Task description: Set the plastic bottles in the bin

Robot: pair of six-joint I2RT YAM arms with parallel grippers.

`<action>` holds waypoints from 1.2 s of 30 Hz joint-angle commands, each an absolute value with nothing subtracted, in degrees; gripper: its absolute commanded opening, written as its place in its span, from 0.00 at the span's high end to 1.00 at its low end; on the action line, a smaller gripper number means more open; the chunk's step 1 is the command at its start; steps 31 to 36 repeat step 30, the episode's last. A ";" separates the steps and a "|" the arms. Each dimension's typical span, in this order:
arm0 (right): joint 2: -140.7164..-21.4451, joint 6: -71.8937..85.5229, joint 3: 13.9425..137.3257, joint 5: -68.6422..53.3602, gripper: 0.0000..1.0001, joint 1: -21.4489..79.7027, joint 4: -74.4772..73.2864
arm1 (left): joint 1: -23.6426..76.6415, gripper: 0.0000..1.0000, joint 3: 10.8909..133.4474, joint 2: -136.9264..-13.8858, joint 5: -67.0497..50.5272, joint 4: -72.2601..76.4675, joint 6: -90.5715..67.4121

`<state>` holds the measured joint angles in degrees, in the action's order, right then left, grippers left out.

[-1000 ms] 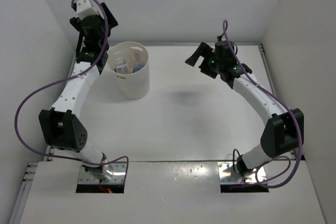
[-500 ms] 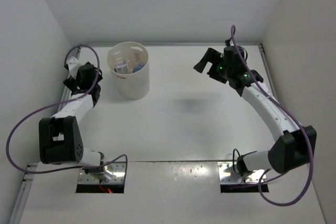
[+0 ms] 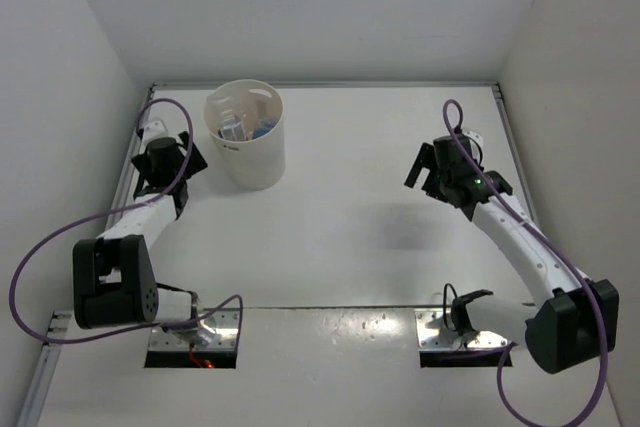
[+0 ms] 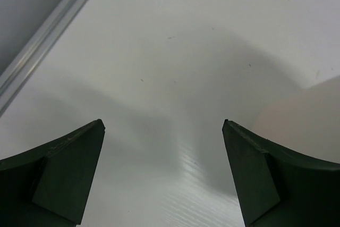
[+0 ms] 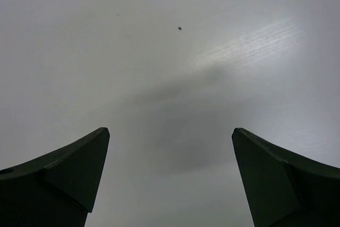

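Note:
The cream-white round bin [image 3: 262,159] stands at the far left of the table. Inside it I see clear plastic bottles [image 3: 236,127] and a blue part [image 3: 265,129]; I cannot tell the bottles apart, and no orange one shows. My left gripper [image 3: 172,159] is open and empty, low over the table just left of the bin; the left wrist view shows its jaws [image 4: 163,131] wide apart over bare table, with the bin's wall [image 4: 313,115] at the right. My right gripper [image 3: 424,169] is open and empty over the right half, its jaws [image 5: 171,134] apart above bare table.
White walls close in the table on the left, back and right. A metal rail [image 4: 48,30] runs along the left edge, close to my left gripper. No loose objects show on the table surface [image 3: 340,207].
My left arm has come down from above the bin to the table on its left. My right arm has drawn back toward the near right and lowered. Both grippers stay open.

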<state>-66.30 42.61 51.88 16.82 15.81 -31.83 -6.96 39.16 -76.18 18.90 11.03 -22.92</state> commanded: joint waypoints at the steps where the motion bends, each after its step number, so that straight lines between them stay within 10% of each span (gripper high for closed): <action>1: -65.48 43.77 50.10 21.09 0.00 15.38 -34.28 | -7.82 0.00 39.90 -76.99 9.95 11.52 -19.43; 36: -55.73 39.29 47.72 22.50 0.00 15.38 -35.86 | -6.33 0.00 38.78 -79.63 -6.87 19.67 -11.95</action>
